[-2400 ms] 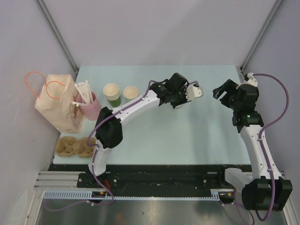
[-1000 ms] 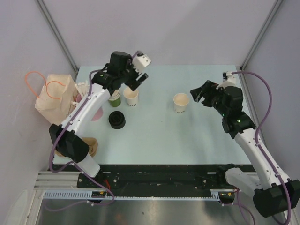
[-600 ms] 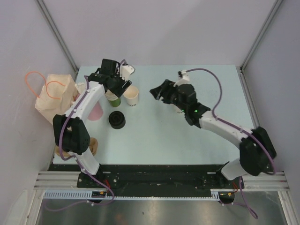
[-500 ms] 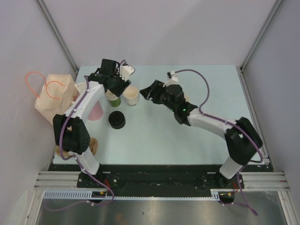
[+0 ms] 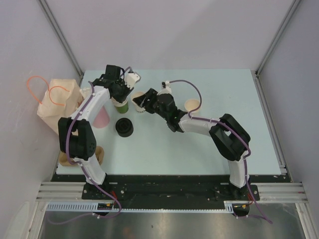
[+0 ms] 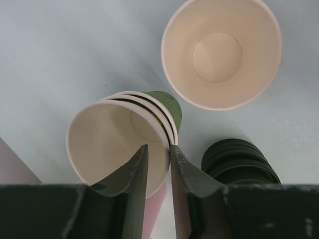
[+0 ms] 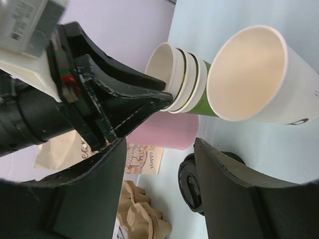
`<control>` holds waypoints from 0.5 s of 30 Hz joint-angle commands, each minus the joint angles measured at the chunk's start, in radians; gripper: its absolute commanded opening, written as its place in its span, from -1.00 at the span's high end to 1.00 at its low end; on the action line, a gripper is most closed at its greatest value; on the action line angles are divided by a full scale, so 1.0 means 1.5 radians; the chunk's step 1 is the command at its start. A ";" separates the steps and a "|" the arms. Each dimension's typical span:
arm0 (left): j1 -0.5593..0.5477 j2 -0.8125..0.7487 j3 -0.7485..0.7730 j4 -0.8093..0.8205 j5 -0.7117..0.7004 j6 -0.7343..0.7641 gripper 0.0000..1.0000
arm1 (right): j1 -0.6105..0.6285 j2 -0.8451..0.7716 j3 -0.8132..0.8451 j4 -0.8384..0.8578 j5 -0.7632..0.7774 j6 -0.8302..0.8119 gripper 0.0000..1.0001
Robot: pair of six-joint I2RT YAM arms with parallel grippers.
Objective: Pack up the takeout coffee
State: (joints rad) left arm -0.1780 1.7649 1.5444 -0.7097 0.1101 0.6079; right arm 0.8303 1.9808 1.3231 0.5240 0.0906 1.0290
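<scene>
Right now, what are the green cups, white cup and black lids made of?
Green cups: paper, likely; matte cream inside, thin rolled rims. White cup: same matte paper look. Black lids: probably plastic; dark, smooth, faintly shiny stacked edges.

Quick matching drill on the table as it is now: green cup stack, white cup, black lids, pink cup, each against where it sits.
1 green cup stack
2 white cup
3 black lids
4 pink cup

A beside the paper bag
B rim between the fingers of the left end effector
C just ahead of the open right end effector
D stacked nearer the arm bases than the cups

Pairs: 1-B, 2-C, 3-D, 4-A
</scene>
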 commanded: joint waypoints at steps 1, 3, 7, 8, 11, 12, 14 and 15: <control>0.004 0.006 0.000 0.008 0.029 0.019 0.47 | 0.004 0.004 0.035 0.043 0.022 0.017 -0.22; 0.004 0.007 0.001 0.008 0.029 0.019 0.62 | 0.005 0.012 0.035 0.044 0.027 0.024 -0.22; 0.004 -0.003 -0.007 0.007 0.033 0.019 0.99 | 0.005 0.044 0.048 0.052 0.031 0.057 -0.14; 0.005 -0.014 -0.011 0.007 0.032 0.021 0.99 | 0.006 0.060 0.054 0.053 0.031 0.070 -0.13; 0.004 -0.038 -0.029 0.007 0.032 0.030 0.99 | 0.013 0.089 0.087 0.044 0.038 0.100 -0.07; 0.004 -0.043 -0.036 0.008 0.030 0.033 0.99 | 0.017 0.111 0.100 0.036 0.038 0.104 -0.06; 0.005 -0.059 -0.050 0.009 0.020 0.046 0.99 | 0.025 0.129 0.141 0.021 0.037 0.116 -0.03; 0.004 -0.062 -0.053 0.009 0.017 0.050 0.99 | 0.027 0.150 0.157 0.016 0.034 0.121 -0.03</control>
State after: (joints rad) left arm -0.1761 1.7443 1.4952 -0.6937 0.1349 0.6365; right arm 0.8440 2.1414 1.4502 0.5549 0.1192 1.1522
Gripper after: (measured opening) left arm 0.014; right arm 0.521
